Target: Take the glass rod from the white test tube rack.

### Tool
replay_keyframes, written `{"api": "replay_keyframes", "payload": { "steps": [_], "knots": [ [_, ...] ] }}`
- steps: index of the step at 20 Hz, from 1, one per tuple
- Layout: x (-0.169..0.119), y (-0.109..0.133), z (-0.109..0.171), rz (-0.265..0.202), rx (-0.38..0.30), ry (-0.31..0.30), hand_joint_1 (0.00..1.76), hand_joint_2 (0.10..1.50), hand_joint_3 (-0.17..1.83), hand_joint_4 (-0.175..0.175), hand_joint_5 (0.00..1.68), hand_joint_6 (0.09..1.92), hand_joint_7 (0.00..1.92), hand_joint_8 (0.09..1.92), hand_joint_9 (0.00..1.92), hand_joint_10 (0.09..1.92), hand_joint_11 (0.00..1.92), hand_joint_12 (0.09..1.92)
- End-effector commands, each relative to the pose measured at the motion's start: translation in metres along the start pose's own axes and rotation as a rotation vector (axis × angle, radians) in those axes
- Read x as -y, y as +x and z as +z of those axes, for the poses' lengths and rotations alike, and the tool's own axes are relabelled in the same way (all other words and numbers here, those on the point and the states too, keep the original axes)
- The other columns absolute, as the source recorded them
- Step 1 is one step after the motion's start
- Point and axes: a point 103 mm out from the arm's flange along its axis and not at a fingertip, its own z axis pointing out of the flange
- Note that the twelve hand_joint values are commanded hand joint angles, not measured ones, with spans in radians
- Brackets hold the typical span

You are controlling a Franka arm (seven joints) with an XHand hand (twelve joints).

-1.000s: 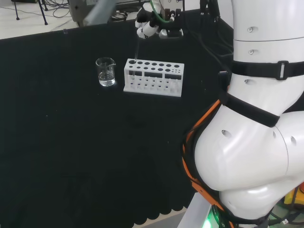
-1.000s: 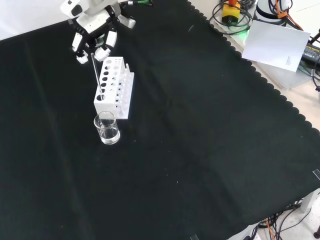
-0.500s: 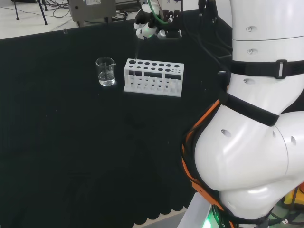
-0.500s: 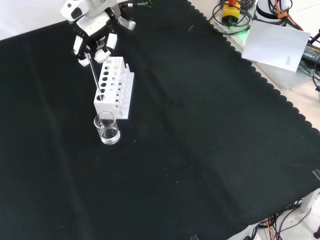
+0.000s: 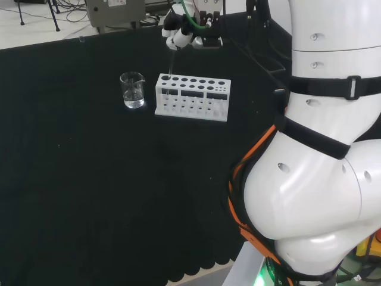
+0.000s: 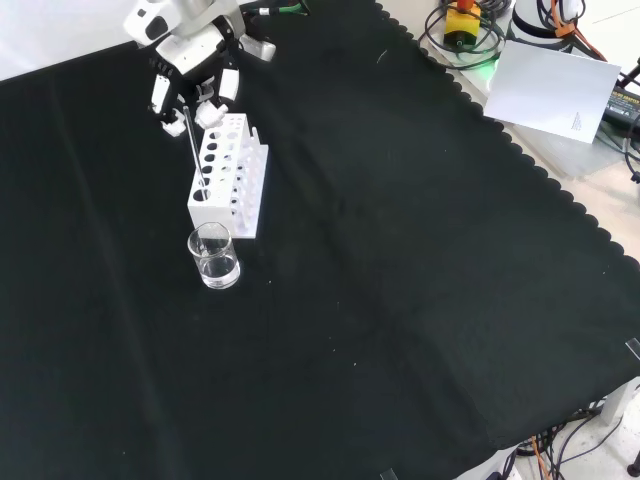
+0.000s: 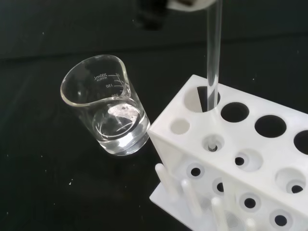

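A white test tube rack [image 5: 192, 96] [image 6: 228, 175] [image 7: 240, 154] stands on the black cloth. A clear glass rod [image 6: 193, 150] [image 7: 212, 62] [image 5: 171, 65] rises from the rack's end hole nearest the beaker, with its lower end still inside the hole. The black and white hand [image 5: 187, 33] [image 6: 190, 75] hangs above that end of the rack, its fingers curled round the rod's upper end. The rod leans slightly in the front view.
A small clear glass beaker [image 5: 132, 90] [image 6: 213, 256] [image 7: 108, 113] stands just beyond the rack's rod end, apart from it. The arm's white links [image 5: 321, 149] take up the right of the head view. Papers and cables [image 6: 560, 85] lie off the cloth's edge.
The hand has shifted a little sideways with the rod in it, and the rod's lower end sits as deep in the rack's hole as before. Rack and beaker have stayed put.
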Motion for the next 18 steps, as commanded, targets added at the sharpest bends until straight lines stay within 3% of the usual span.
{"api": "replay_keyframes", "payload": {
  "steps": [1, 6, 8, 13, 16, 18],
  "knots": [
    [0.0002, 0.0065, -0.0010, 0.001, 0.003, -0.056, 1.24, 1.03, 0.28, -0.175, 0.83, 1.17, 0.90, 1.25, 1.67, 1.09, 1.87, 0.97],
    [0.0001, 0.0031, -0.0017, 0.004, 0.043, -0.025, 1.24, 1.03, 0.28, -0.175, 0.86, 1.19, 0.91, 1.23, 1.65, 1.09, 1.81, 0.95],
    [-0.0006, 0.0011, -0.0028, 0.007, 0.050, -0.017, 1.25, 1.07, 0.20, -0.175, 0.83, 1.10, 0.96, 1.26, 1.63, 1.07, 1.82, 0.91],
    [-0.0024, -0.0032, 0.0002, 0.012, 0.021, -0.013, 1.23, 1.15, 0.04, -0.175, 0.84, 1.19, 0.89, 1.22, 1.60, 1.03, 1.81, 0.80],
    [-0.0029, -0.0017, 0.0030, 0.003, -0.002, -0.055, 1.26, 1.13, 0.02, -0.175, 0.86, 1.02, 1.01, 1.19, 1.60, 0.99, 1.77, 0.76],
    [-0.0015, 0.0002, 0.0021, 0.000, -0.019, -0.125, 1.27, 1.12, 0.01, -0.175, 0.92, 0.88, 1.04, 1.19, 1.59, 0.97, 1.72, 0.72]
  ]
}}
